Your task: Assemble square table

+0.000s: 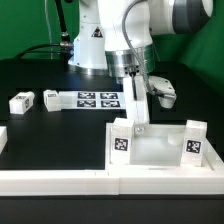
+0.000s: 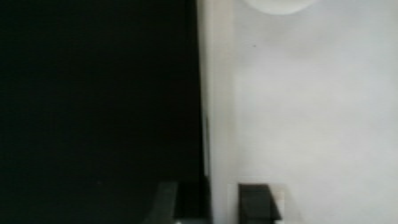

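Observation:
The white square tabletop (image 1: 160, 150) lies at the front, against the white border rail (image 1: 100, 181). Two tagged white blocks stand at its left (image 1: 122, 141) and right (image 1: 194, 141) corners; I cannot tell if they are joined to it. My gripper (image 1: 139, 121) reaches down onto the tabletop's far rim. In the wrist view the gripper (image 2: 217, 203) straddles the edge of the tabletop (image 2: 302, 110), fingers close together, one over the white surface and one over the black table. A round corner socket (image 2: 276, 5) shows at the far end. Two loose legs lie behind (image 1: 22, 101) (image 1: 51, 98) (image 1: 162, 92).
The marker board (image 1: 95, 99) lies behind the tabletop, to the right of the loose legs. A short rail piece (image 1: 2, 138) shows at the exterior view's left edge. The robot's base (image 1: 90, 40) stands at the back.

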